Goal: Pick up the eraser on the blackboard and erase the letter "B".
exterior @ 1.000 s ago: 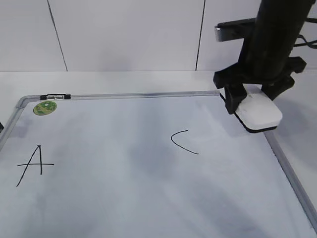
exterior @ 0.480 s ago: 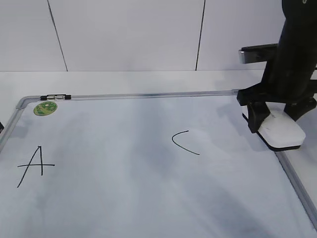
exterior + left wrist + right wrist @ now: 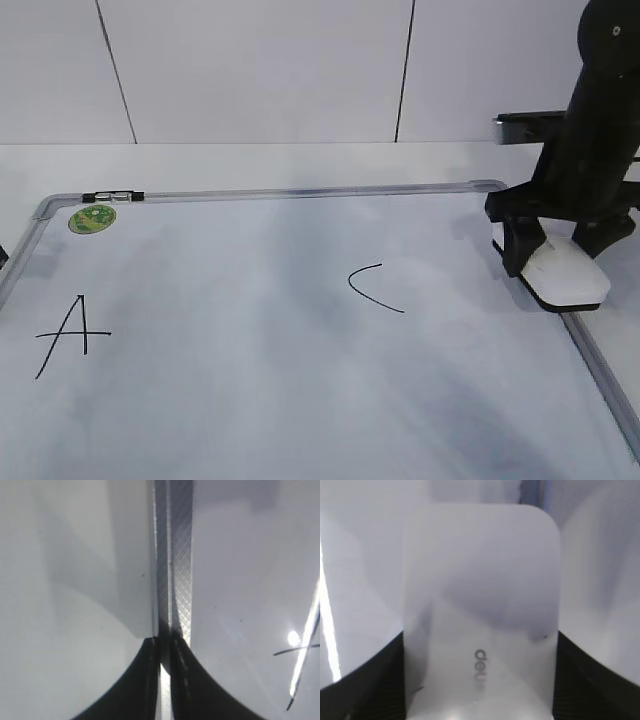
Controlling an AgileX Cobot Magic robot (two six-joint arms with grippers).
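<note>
Exterior view: the right gripper (image 3: 560,262) clasps the white eraser (image 3: 566,274) and has carried it rightward to the blackboard's (image 3: 250,400) right frame edge. Only "A" (image 3: 68,335) and "C" (image 3: 375,287) show; no "B" is visible, so erasing looks finished.

Left wrist view: the left gripper (image 3: 165,680) is closed, empty, over the frame.

Right wrist view: the jaws flank the eraser (image 3: 480,615).

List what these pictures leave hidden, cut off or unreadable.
- Eraser underside: exterior view, hidden by its white body; whether it touches the whiteboard is unclear.
- Eraser lettering: right wrist view, blurred.
- Letter "A": left wrist view, cut off at the right edge.
- Letter "B": no view shows it.
</note>
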